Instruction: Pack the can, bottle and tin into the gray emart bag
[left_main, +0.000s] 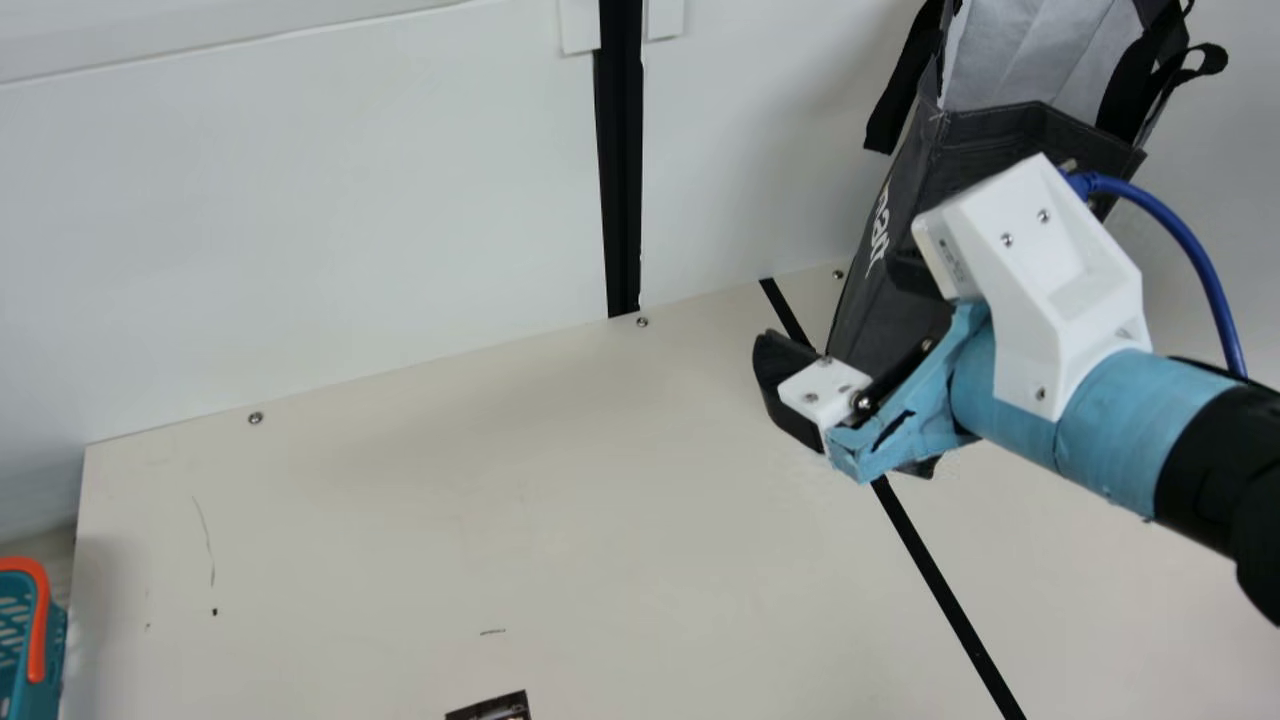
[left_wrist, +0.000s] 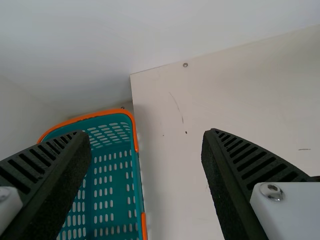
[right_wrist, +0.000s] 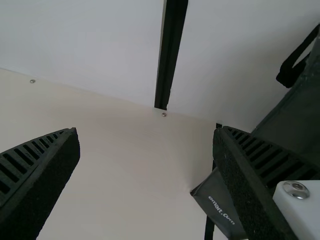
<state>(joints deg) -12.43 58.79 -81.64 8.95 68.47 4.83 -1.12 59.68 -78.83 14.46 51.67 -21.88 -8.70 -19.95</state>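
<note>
Bag (left_main: 880, 310), gray, beyond parted right fingers (left_main: 776, 378)

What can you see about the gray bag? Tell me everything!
The bag is dark gray outside and looks like soft cloth. It has a paler gray lining, black strap handles and white writing. It stands on the table near the white wall, with its top open. My right claw is in front, hiding part of it. I can't tell whether they touch.
</note>
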